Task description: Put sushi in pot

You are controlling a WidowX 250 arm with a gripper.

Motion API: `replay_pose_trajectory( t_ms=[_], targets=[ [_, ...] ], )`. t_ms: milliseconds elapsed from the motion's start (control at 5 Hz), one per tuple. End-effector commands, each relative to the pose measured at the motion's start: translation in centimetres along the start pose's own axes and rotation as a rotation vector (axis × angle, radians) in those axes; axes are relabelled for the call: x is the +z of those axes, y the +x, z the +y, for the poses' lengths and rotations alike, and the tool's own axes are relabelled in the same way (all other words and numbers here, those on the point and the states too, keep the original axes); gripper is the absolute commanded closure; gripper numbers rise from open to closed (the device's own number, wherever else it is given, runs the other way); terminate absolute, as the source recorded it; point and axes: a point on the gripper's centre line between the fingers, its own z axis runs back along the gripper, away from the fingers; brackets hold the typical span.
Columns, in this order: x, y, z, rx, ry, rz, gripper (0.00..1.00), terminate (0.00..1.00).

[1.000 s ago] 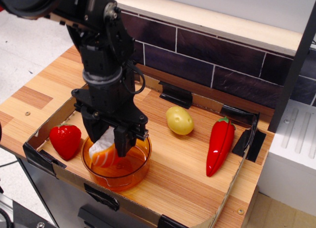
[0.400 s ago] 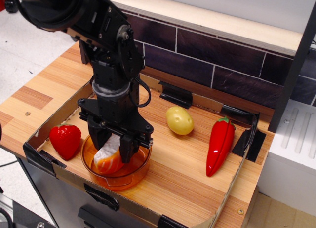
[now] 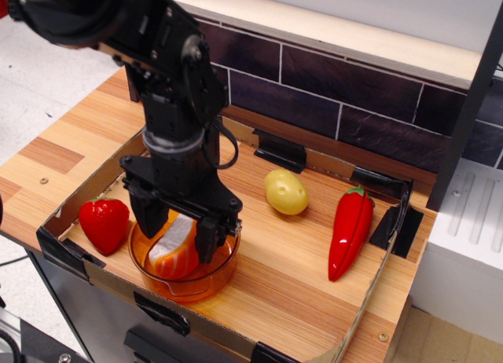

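The sushi [image 3: 173,251], white rice with an orange salmon layer, lies tilted inside the amber translucent pot [image 3: 225,267] at the front left of the tray. My black gripper [image 3: 178,234] points straight down over the pot. Its fingers [image 3: 207,237] stand apart on either side of the sushi, with a gap on the left side. The gripper looks open and the sushi seems to rest on the pot's bottom. The back of the pot is hidden behind the gripper.
A red strawberry [image 3: 103,223] lies just left of the pot. A yellow potato [image 3: 285,192] and a red pepper [image 3: 349,229] lie to the right. A low cardboard wall [image 3: 369,308] rims the wooden board; a dark tiled wall [image 3: 330,96] stands behind.
The gripper spread its fingers. The sushi now sits lower between them. The other toys have not moved.
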Motion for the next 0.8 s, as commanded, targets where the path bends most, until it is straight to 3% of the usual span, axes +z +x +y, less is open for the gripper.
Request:
replay_pose_trajectory(
  t_ms=[0,200,400,600],
  targets=[
    [9.1,0.9,-0.6,0.047,-0.139,-0.130,0.00,0.00],
    [12.4,1.5,-1.3,0.069,-0.169,-0.188,0.00,0.00],
    [12.4,1.5,-1.3,0.069,-0.169,-0.188,0.00,0.00],
    [12.4,1.5,-1.3,0.069,-0.169,-0.188,0.00,1.00]
  ],
)
